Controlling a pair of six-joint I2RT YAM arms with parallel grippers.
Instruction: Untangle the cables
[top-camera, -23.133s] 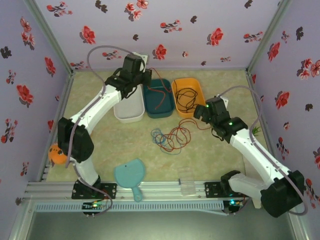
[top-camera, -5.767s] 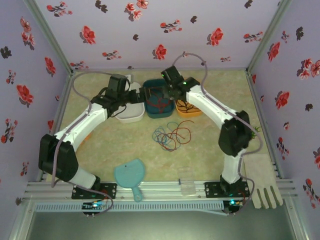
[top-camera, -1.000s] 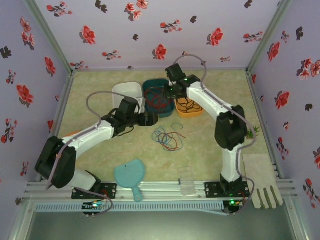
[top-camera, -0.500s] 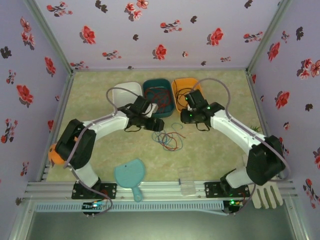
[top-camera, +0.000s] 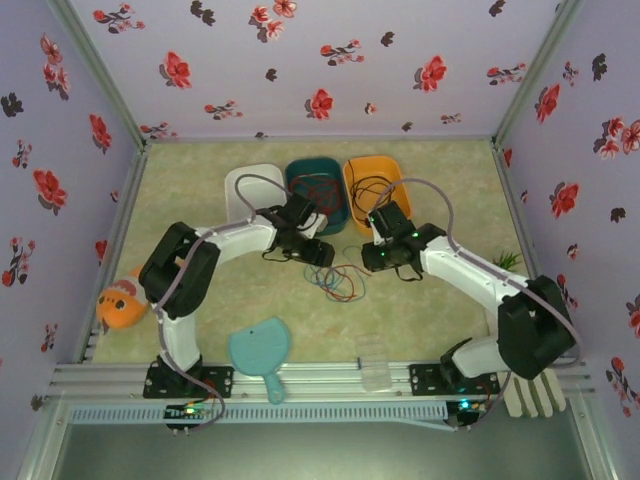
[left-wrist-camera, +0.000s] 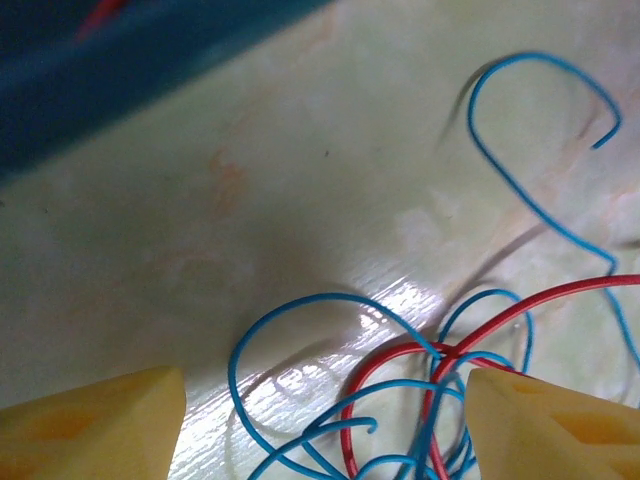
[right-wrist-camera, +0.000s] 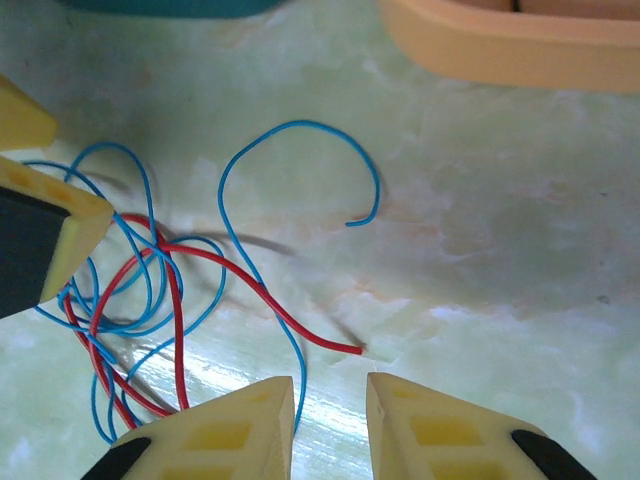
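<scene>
Well, we see the cables (top-camera: 338, 282) lying in one loose bunch of blue and red loops on the table (top-camera: 460, 175). The bunch is near the middle, just in front of the teal tub (top-camera: 318, 163) and the orange tub (top-camera: 375, 161). A red wire (top-camera: 318, 195) lies inside the teal tub, and a black wire (top-camera: 368, 200) lies inside the orange one.

The left gripper (top-camera: 322, 256) hangs at the bunch's top left edge, and the right gripper (top-camera: 372, 263) hangs just to its right.

From the left wrist, we see the left gripper's fingers (left-wrist-camera: 95, 430) spread wide apart. Blue and red loops lie on the table in the space between them, closer to the finger on the right side of that view. The fingers hold nothing.

From the right wrist, we see the right gripper's fingers (right-wrist-camera: 225, 430) close together, with only a thin gap. They hold nothing. One blue strand (right-wrist-camera: 262, 285) runs down to the gap, along the edge of the finger on the left side of that view. The loose end of a red strand (right-wrist-camera: 300, 330) stops just above the gap. Most of the bunch lies off to the left there, beside the left gripper's yellow finger (right-wrist-camera: 60, 215).
</scene>
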